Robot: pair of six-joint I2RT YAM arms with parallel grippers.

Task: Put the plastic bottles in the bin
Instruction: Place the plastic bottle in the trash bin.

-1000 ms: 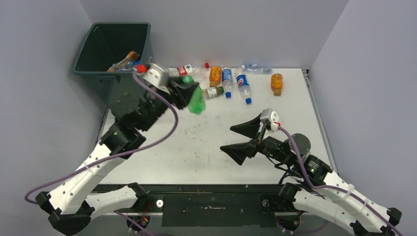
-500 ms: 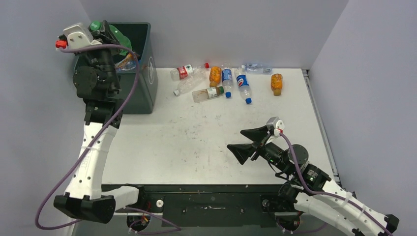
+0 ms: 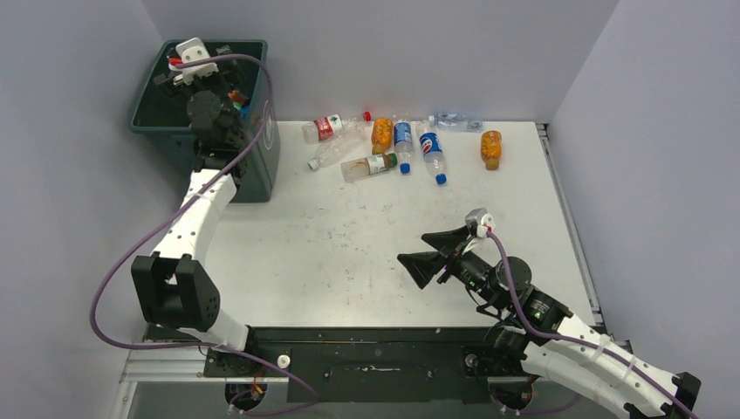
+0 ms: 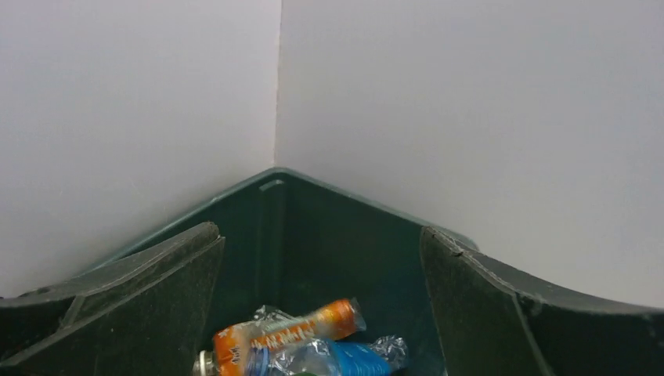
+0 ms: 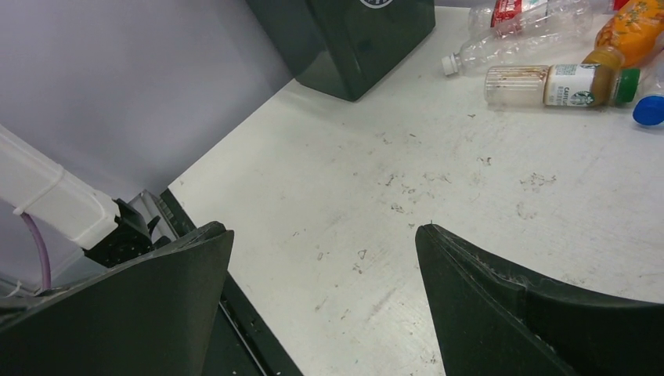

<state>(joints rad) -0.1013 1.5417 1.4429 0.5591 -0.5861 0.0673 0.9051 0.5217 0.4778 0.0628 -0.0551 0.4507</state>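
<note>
**A:** Over the bin (image 3: 260, 170) in the far left corner, the left jaws hang spread wide, nothing between them.

**B:** And inside, crushed bottles (image 4: 286, 335) lie at the bottom, one with an orange label, one blue.

**A:** On the bench (image 3: 332, 253), more bottles (image 3: 397, 140) lie in a loose row along the far edge, right of the bin.

**B:** The right jaws gape over bare bench near the front, empty, well apart from that row.
</note>
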